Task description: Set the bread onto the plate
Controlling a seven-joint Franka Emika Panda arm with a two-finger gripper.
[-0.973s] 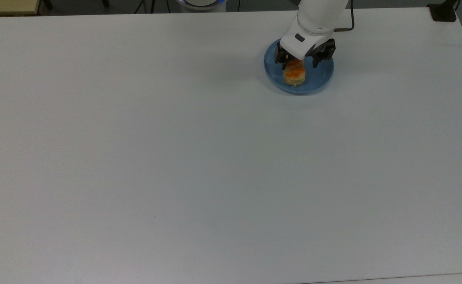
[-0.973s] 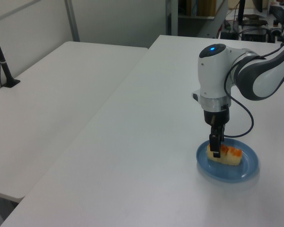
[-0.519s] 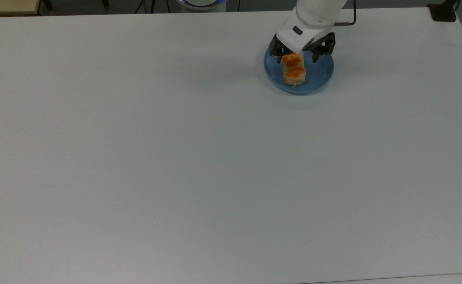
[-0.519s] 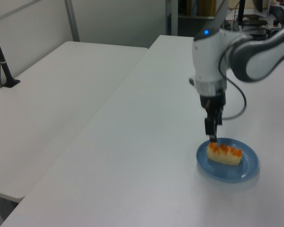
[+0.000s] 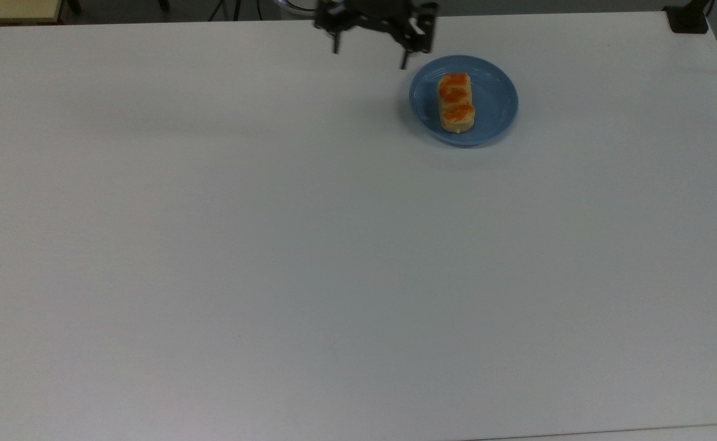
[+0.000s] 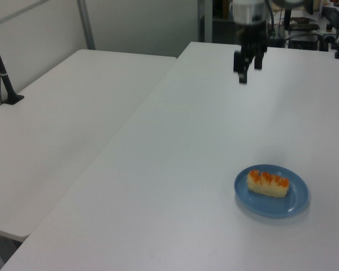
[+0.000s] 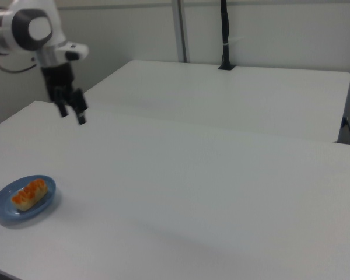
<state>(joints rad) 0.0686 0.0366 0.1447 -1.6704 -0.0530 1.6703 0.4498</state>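
The pale-yellow bread (image 5: 456,102) with orange-red patches lies flat on the light-blue plate (image 5: 493,119), near its middle. The same bread (image 6: 268,184) and plate (image 6: 296,197) sit low at the left view's right; in the right view the bread (image 7: 29,193) rests on the plate (image 7: 6,207) at the lower left. My gripper (image 5: 370,54) hangs open and holds nothing, high above the table near the far edge, to the left of the plate in the top view. The gripper (image 6: 248,70) (image 7: 72,114) is well clear of the bread.
The white table (image 5: 272,245) spreads wide around the plate. A second white table (image 6: 62,113) adjoins it, with a black post (image 6: 3,73) at its edge. A black mount (image 5: 689,18) sits at the top view's far right corner.
The gripper has left the bread on the plate, risen and swung away to the top view's left, toward the far edge. The bread now lies uncovered and has not shifted.
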